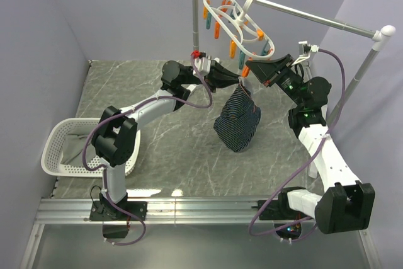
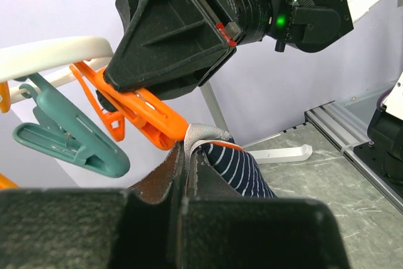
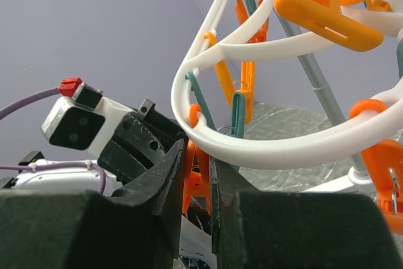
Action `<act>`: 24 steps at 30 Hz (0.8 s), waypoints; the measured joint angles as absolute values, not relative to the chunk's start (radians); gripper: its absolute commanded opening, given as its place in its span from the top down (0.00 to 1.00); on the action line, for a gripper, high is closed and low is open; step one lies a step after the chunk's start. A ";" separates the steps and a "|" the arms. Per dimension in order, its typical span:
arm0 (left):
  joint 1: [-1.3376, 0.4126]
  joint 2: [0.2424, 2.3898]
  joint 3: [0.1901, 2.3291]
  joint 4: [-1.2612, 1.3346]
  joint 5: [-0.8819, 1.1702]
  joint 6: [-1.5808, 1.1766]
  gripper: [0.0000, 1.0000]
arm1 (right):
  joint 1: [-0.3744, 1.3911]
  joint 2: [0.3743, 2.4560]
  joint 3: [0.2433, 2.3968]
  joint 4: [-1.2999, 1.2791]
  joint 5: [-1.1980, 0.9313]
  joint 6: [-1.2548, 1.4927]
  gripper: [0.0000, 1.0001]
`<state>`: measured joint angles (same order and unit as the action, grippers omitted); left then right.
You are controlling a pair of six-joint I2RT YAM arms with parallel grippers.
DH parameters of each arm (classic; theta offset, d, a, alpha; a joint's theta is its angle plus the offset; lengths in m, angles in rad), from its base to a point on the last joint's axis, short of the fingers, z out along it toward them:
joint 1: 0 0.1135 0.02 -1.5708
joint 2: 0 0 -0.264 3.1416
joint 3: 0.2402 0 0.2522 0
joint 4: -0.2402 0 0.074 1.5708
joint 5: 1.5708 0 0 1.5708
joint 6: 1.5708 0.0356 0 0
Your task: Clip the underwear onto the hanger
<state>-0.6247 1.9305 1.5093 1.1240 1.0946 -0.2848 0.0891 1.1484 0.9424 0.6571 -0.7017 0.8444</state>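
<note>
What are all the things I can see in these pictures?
table: one, grey marble, underneath everything
rail stand: one, grey metal, at the back
hanger: one, white, hooked on rail stand
pegs: many orange, few teal, dangling from hanger
underwear: one, navy striped, hanging mid-table
basket: one, white, far left
cloth: one, grey-green, inside basket
left gripper: one, black, shut on underwear's edge
right gripper: one, black, squeezing an orange peg

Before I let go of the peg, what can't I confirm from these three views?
- Left wrist: whether the orange peg grips the underwear; I can only see that they meet.
- Right wrist: the peg's tip and the fabric lie hidden below the right gripper.
- Top: that meeting point is too small to judge between both grippers.
</note>
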 measured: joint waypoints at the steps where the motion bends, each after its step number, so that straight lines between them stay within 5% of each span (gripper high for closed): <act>1: -0.625 1.930 1.509 1.125 1.095 -0.286 1.00 | 0.089 1.153 0.942 0.661 -0.702 0.847 1.00; 24: -0.621 1.942 1.493 1.135 1.102 -0.303 1.00 | 0.089 1.167 0.942 0.674 -0.705 0.874 1.00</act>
